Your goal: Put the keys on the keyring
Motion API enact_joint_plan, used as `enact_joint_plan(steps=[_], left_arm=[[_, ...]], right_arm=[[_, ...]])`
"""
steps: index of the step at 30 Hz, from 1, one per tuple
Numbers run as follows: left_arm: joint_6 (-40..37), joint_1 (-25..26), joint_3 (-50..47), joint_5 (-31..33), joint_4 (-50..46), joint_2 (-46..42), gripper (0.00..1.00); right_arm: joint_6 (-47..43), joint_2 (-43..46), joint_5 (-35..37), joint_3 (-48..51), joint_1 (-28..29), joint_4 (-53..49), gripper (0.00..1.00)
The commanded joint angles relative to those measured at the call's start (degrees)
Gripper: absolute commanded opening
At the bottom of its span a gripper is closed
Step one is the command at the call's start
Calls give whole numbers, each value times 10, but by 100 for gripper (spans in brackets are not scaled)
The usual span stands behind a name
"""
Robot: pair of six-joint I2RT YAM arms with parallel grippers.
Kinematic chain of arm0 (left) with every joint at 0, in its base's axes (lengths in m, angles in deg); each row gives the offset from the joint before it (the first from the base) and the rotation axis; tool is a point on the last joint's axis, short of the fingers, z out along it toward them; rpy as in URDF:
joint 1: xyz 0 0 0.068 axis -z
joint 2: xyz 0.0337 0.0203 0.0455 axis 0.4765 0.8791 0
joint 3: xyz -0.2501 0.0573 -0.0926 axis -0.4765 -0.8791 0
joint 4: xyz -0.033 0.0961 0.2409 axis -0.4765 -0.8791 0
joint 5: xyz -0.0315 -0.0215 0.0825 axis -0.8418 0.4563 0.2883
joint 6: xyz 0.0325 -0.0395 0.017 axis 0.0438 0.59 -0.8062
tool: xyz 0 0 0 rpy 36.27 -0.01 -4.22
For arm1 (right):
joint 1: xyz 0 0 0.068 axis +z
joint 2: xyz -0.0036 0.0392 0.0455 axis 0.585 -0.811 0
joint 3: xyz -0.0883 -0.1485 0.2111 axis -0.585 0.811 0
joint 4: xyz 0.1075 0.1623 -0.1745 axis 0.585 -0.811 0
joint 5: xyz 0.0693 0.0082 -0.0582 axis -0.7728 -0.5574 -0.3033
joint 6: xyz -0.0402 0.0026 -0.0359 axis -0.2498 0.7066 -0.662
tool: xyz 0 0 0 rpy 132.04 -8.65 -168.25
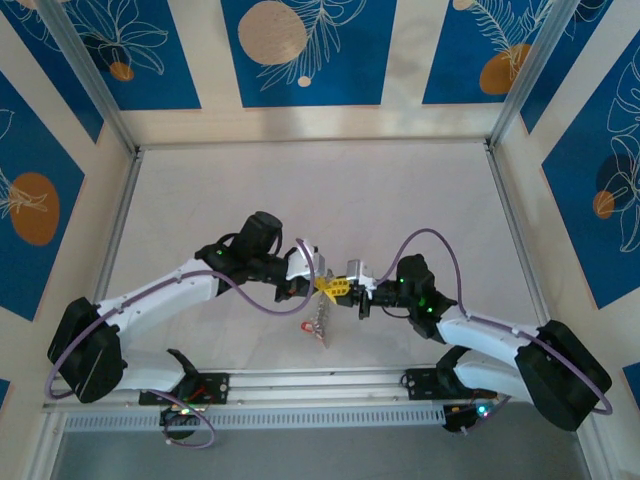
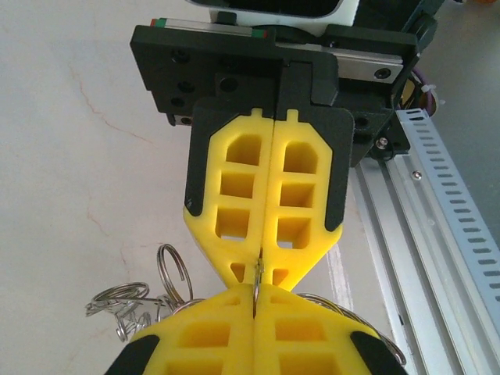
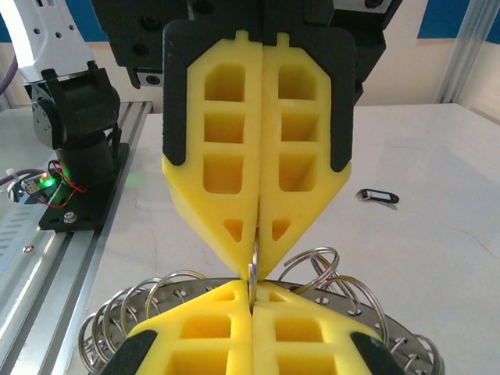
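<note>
**Two pairs of jaws, tip to tip, close to the near edge**

From above, the left end effector [image 1: 324,286] and the right end effector [image 1: 343,290] meet at mid-width of the tabletop [image 1: 300,190]. They are near its near edge and the slotted rail [image 1: 320,381] that runs along it. The keyring [image 1: 320,322] hangs just on the near side of that meeting point, between the tips and the rail. A red-headed key [image 1: 307,327] sits at its left. The far half of the tabletop lies well apart from the arms, leaving open room there. Toward the rail the room is scant.

The wrist views give what the overhead view is too small to tell. Each end effector's yellow fingers [image 2: 211,336] are pressed together. Both clamp the same thin silver loop [image 3: 253,264] of the keyring's fringe, their tips almost touching. More loops fan out beneath the fingers on either side. The right wrist view also catches a small black tag [image 3: 378,195] lying flat on the tabletop, well apart from the ring. It shows an arm's base [image 3: 74,133] with a green light beside the rail.
</note>
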Motion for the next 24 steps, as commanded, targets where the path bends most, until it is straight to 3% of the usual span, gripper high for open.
enact_joint_plan(steps=[1,5,24], left_arm=[[-21,1,18,44,-26,7,0],[-30,0,21,76,-35,14,0],[-29,2,29,61,-47,29,0]], right_arm=[[-23,42,31,-12,1,-7,0],[-28,76,35,-8,-8,-20,0],[-41,94,21,-5,-15,-45,0]])
